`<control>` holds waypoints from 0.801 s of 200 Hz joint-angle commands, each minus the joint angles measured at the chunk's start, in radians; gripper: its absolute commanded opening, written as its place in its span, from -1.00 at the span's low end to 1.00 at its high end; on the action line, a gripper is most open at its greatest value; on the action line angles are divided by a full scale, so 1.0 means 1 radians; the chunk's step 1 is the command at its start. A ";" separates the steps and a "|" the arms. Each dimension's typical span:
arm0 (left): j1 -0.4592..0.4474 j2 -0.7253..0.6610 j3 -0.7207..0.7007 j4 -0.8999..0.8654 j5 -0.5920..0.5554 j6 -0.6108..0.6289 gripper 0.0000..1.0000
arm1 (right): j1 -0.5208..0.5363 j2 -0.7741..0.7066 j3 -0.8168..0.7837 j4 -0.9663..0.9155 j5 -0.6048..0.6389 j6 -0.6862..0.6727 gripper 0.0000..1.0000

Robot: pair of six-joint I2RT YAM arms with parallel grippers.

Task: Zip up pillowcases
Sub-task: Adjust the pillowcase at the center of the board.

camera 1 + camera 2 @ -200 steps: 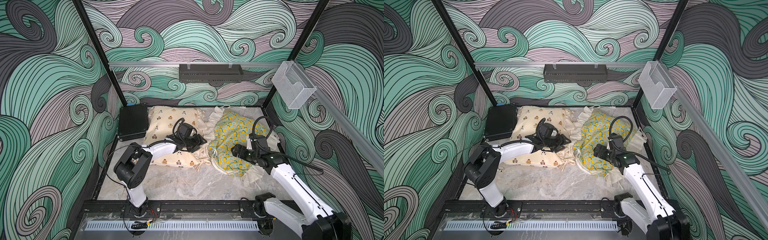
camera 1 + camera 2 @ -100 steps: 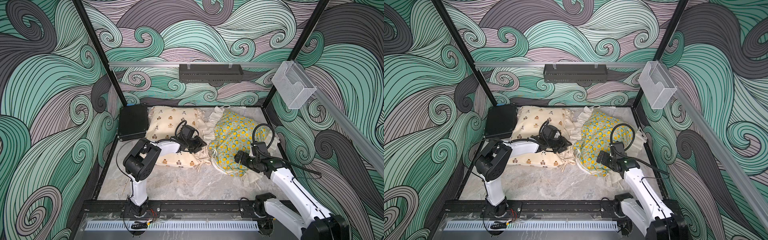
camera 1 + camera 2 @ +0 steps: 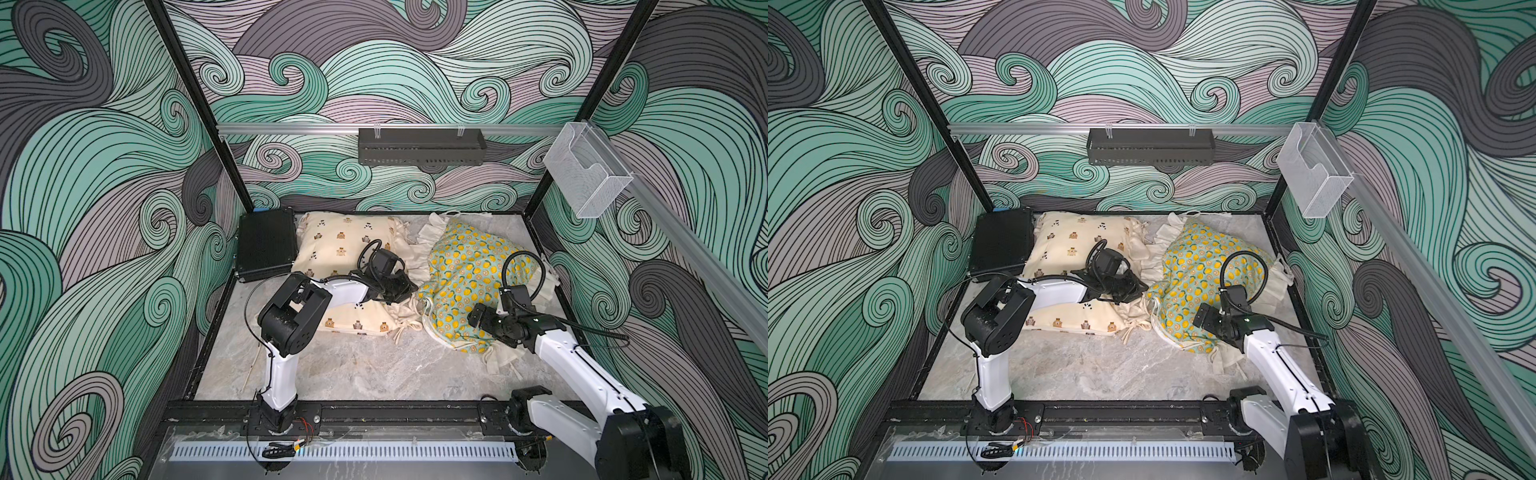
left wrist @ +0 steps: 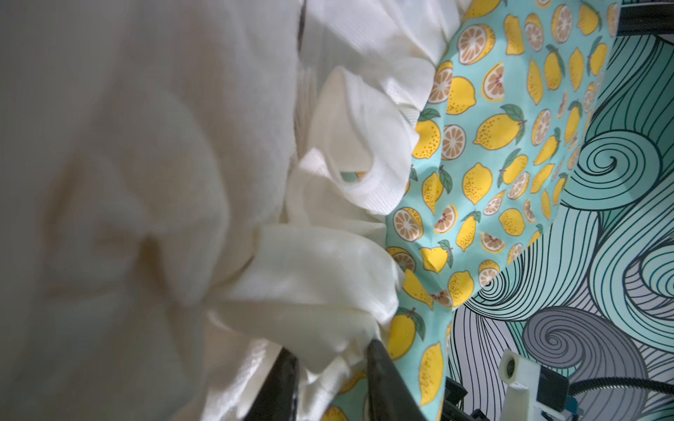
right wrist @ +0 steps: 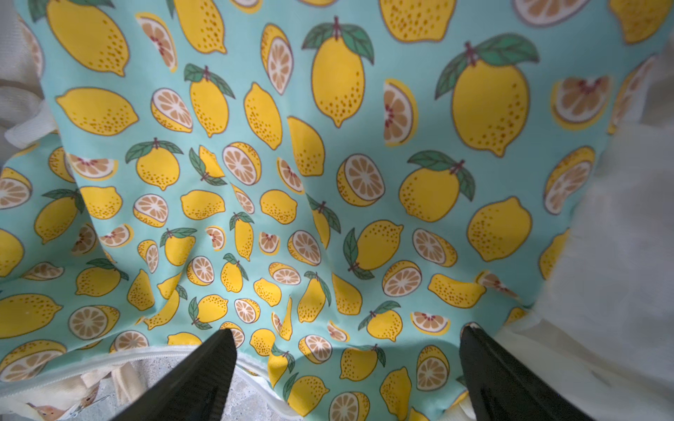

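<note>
Left wrist: pincers closing on ruffle (image 4: 310, 284) between them, not yet pinched; thin ruffle could slip free when pulled

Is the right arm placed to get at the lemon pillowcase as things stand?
Probably yes: the right tool stands open just over the lemon pillowcase, with nothing between them.

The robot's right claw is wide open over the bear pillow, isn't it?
No. The right gripper is wide open, but it is over the lemon pillowcase instead. The right wrist view shows lemon-print fabric filling the space between its open jaws.
</note>
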 commanded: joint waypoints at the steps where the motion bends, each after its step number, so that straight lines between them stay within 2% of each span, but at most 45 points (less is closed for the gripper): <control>1: -0.008 0.022 0.033 0.010 -0.029 -0.007 -0.52 | -0.008 0.021 -0.017 0.045 -0.009 0.010 0.99; 75: -0.007 0.020 0.029 0.001 -0.054 0.012 -1.00 | -0.029 0.126 -0.006 0.121 -0.012 0.019 0.99; 119: -0.007 -0.014 0.005 -0.017 -0.069 0.029 -1.00 | -0.054 0.148 0.006 0.183 0.054 0.049 0.99; 160: -0.007 -0.067 -0.026 -0.052 -0.091 0.053 -1.00 | -0.110 0.233 0.036 0.260 0.041 0.054 0.98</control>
